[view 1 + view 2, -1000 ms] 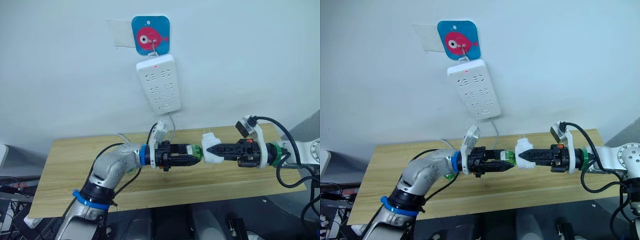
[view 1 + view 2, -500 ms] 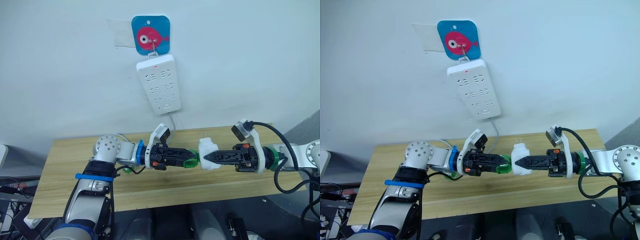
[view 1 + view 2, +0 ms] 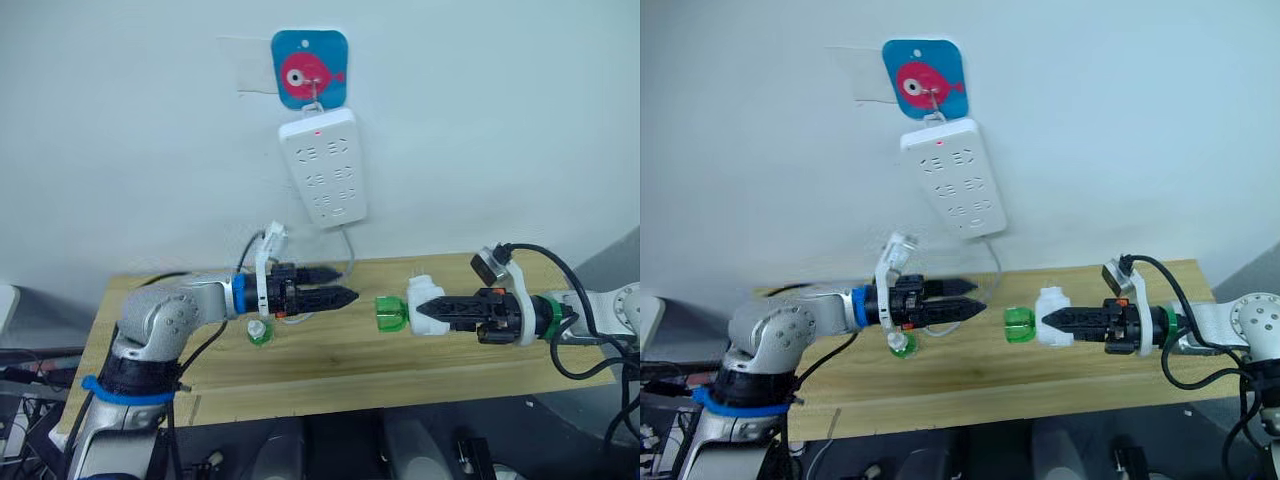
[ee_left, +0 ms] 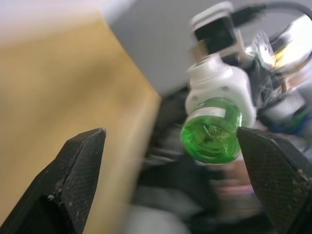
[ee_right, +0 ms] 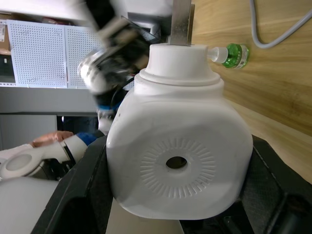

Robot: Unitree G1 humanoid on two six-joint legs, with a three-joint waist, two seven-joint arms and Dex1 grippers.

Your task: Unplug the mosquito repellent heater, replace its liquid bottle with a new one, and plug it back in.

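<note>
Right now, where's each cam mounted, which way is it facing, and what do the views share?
Left eye, right eye: head, looking forward and down at the wooden table, wall power strip, both arms.
Left wrist: left arm, looking along the open left gripper at the green bottle in the heater.
Right wrist: right arm, looking along the right gripper shut on the heater; a second green bottle lies on the table.
Shared: every view shows the heater.

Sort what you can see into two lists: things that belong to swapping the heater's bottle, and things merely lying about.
Part of the job:
- mosquito repellent heater, held in the right gripper
- green bottle fitted in the heater
- second green bottle standing on the table
- power strip on the wall
- left gripper, open, holding nothing

Just there:
- fish hook plate
- wooden table
</note>
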